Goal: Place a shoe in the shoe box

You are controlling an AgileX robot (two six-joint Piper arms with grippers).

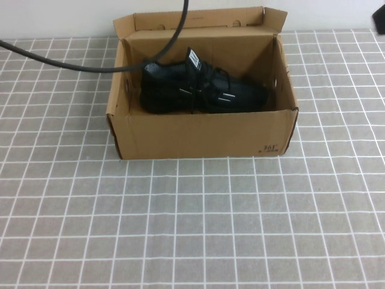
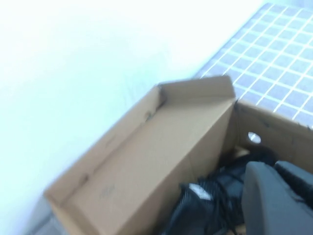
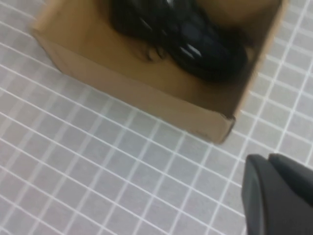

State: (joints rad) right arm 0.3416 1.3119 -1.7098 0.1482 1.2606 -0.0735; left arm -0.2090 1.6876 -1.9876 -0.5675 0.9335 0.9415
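Note:
The black shoe (image 1: 198, 90) lies on its side inside the open brown shoe box (image 1: 204, 135), toe toward the right, white tongue tag up. The lid flap stands upright at the back. Part of my right gripper shows in the high view. In the left wrist view my left gripper (image 2: 274, 169) hangs shut and empty over the box (image 2: 156, 147), well above the shoe (image 2: 205, 205). In the right wrist view my right gripper (image 3: 268, 161) is shut and empty, above the checked cloth outside the box's (image 3: 137, 88) front corner, away from the shoe (image 3: 181, 39).
A black cable (image 1: 90, 63) runs from the left edge across the box's back left corner and up out of view. Part of my right gripper shows at the far right top corner. Grey checked cloth (image 1: 192, 229) covers the table; a white wall stands behind.

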